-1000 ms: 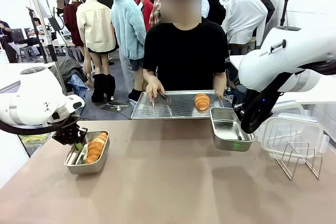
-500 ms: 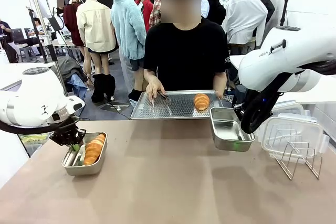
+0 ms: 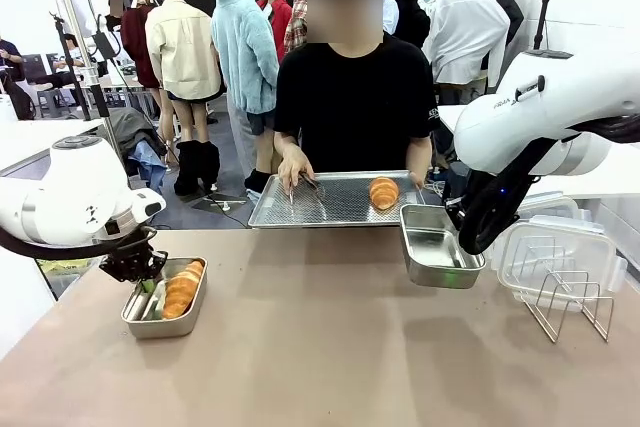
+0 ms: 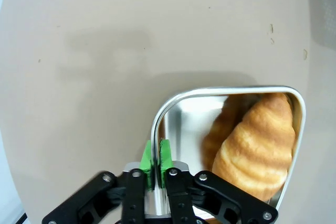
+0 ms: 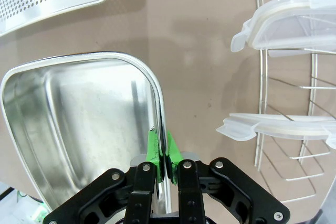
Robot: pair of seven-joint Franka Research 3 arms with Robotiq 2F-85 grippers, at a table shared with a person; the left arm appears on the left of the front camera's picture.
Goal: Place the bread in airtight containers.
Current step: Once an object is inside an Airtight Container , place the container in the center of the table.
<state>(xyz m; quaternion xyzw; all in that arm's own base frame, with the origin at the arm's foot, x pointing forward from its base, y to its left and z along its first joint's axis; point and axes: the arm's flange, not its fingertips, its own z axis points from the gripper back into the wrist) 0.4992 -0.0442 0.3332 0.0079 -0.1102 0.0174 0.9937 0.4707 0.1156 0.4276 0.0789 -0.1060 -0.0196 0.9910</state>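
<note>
The ridged croissant roll [image 3: 182, 287] lies in the left steel pan [image 3: 150, 319] at the table's left. My left gripper [image 3: 146, 285] is shut on that pan's rim; in the left wrist view the green pads [image 4: 156, 157] pinch the wall of the pan [image 4: 176, 109] beside the roll [image 4: 257, 142]. The oval bun [image 3: 384, 192] sits on the perforated tray [image 3: 330, 209]. My right gripper [image 3: 466, 259] is shut on the rim of the empty right pan [image 3: 432, 247]; the right wrist view shows the gripper [image 5: 161, 150] clamping this pan [image 5: 79, 124].
Two clear white-rimmed lids [image 5: 294, 22] [image 5: 283, 127] stand in a wire rack [image 3: 560, 297] at the right. A person stands behind the tray, one hand [image 3: 296, 169] holding tongs on it. Bare table stretches between the two pans.
The left gripper has shifted the pan with the roll slightly, settling it lower on the table. The right arm and its pan have not moved.
</note>
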